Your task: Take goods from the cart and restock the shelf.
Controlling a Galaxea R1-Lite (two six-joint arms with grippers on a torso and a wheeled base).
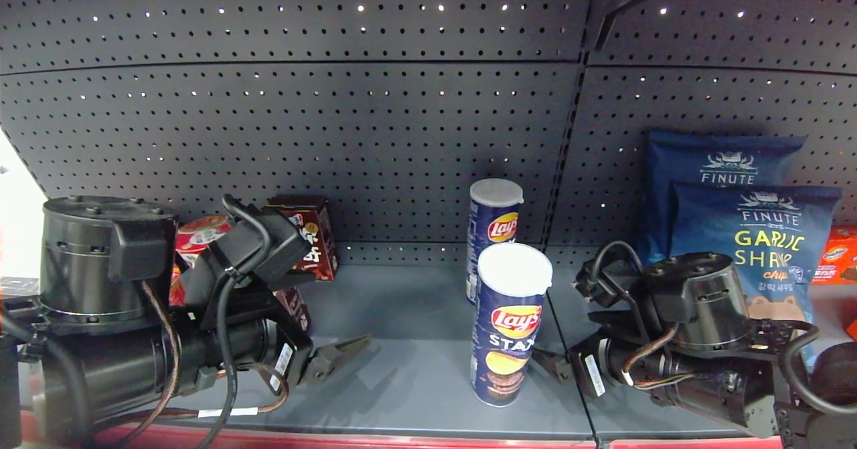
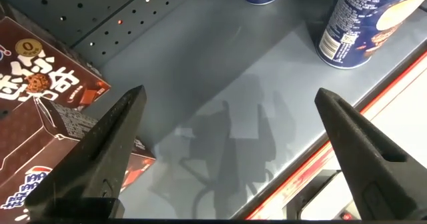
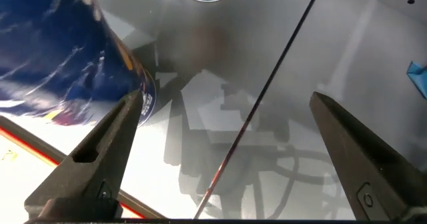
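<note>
Progress: front can [image 1: 510,322] stands upright near the shelf [image 1: 402,315] edge, rear can [image 1: 494,228] just behind it; restocking likely unfinished. Left gripper [image 2: 230,96] and right gripper [image 3: 225,99] flank the front can, both spread, empty; wrist views give the finger gaps plainly; head view gives blue bags [image 1: 756,248] right of the front can, brown boxes [image 1: 315,241] left of it.
</note>
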